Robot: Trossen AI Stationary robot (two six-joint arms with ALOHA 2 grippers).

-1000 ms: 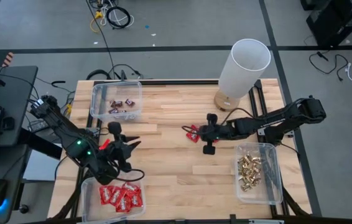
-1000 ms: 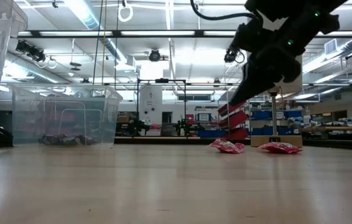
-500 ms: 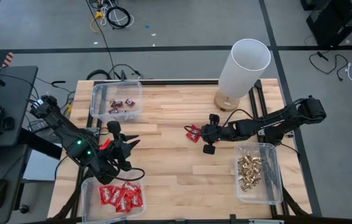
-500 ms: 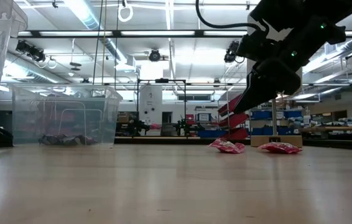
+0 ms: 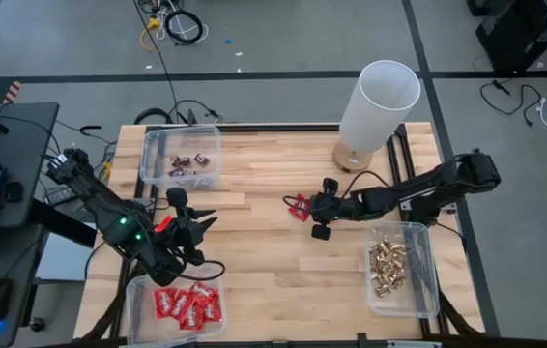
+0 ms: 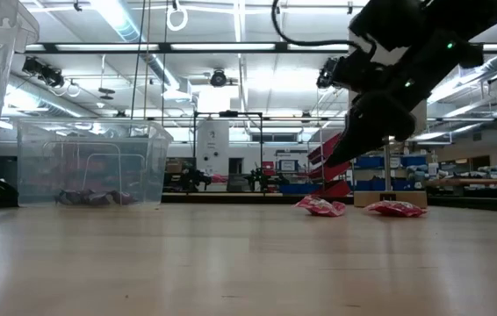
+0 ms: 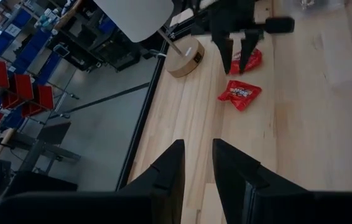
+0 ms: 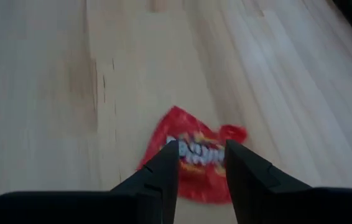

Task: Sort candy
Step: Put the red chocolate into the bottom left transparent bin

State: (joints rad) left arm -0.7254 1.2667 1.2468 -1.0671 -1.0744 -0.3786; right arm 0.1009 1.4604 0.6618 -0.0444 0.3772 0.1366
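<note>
Two shiny red candy packets lie flat on the wooden table near its middle; they also show in the low view and in the left wrist view. My right gripper is open and hangs just above them, fingers pointing down and toward the table's left. In the right wrist view one packet shows past the gap of my right gripper, and the low view shows the fingertips clear of it. My left gripper is open and empty at the table's left, above the table.
A clear bin with dark mini bars stands far left. A bin of red packets stands near left. A bin of gold-foil pieces stands near right. A white cylinder on a wooden base stands far right.
My right gripper has edged a little toward the table's left and down, over the red packets. The packets have stayed where they were.
</note>
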